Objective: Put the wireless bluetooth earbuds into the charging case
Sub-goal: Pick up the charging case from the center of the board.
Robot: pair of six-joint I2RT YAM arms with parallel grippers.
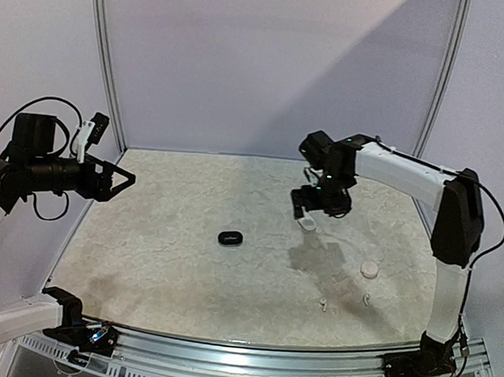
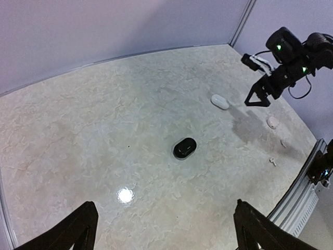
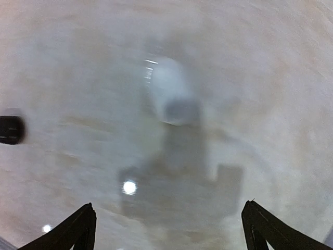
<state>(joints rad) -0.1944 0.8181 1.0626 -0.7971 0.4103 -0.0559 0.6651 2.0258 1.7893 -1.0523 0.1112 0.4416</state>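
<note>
Two white wireless bluetooth earbuds with short stems lie on the table at the front right; they also show as small white specks, one earbud nearer than the other earbud. A white charging case lies on the table just below my right gripper, which hangs open and empty above it. A black case sits mid-table. My left gripper is open and empty, high at the left.
A small round white piece lies right of centre, behind the earbuds. The marbled table ends in a metal rail along the front edge. Purple walls close the back and sides.
</note>
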